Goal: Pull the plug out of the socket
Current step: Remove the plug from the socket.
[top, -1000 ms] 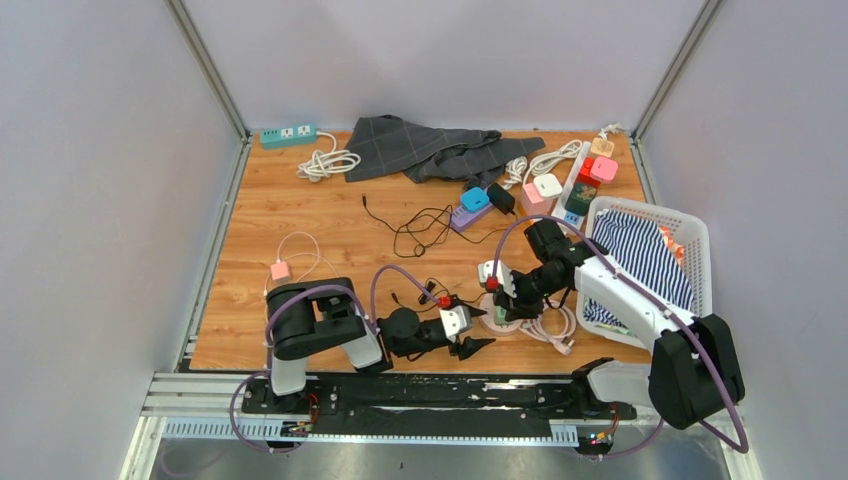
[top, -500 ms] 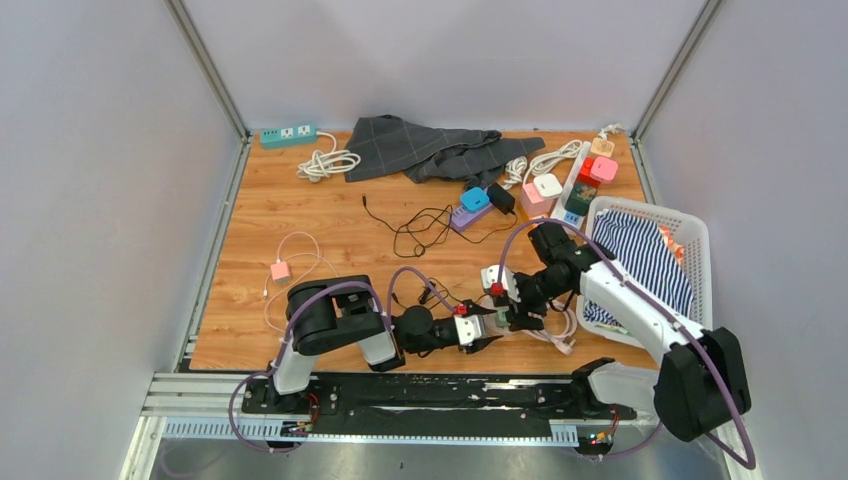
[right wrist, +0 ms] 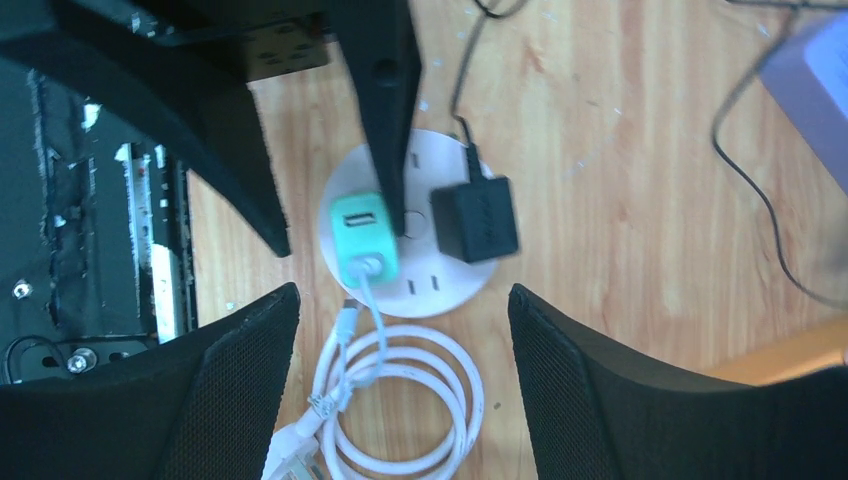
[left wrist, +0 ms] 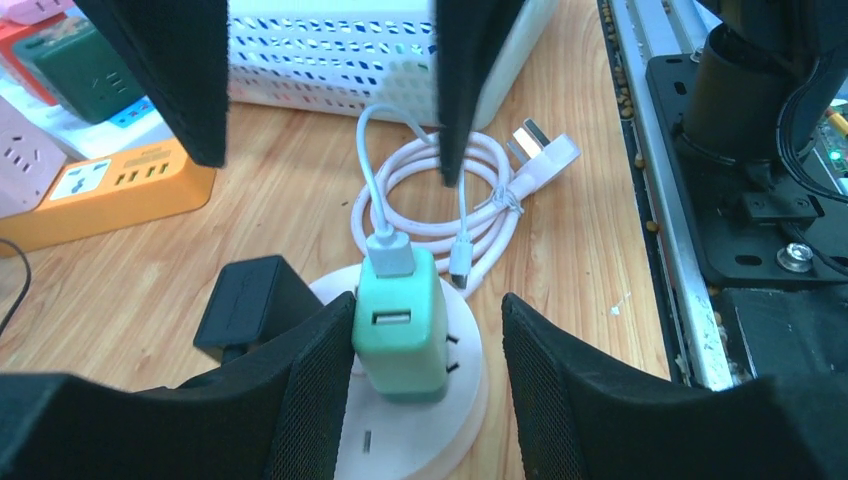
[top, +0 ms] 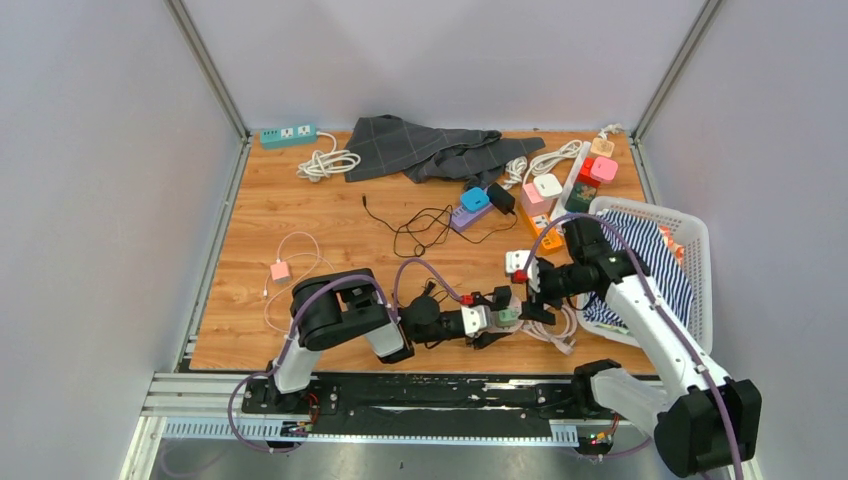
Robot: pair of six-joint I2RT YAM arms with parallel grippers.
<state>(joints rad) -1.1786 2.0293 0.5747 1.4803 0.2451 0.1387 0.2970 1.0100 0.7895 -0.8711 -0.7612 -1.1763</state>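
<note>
The green plug [left wrist: 400, 335] stands in the round white socket [left wrist: 430, 445] by the counter's [left wrist: 120, 300] near edge, with a black adapter [left wrist: 245, 305] just beside it. The left hand [left wrist: 420, 385] is open around the plug, one finger against it and the other apart. The right hand [right wrist: 405, 390] hangs above, wide open and empty. A coiled white cable [left wrist: 440, 210] lies between the socket and the basket [left wrist: 330, 60].
</note>
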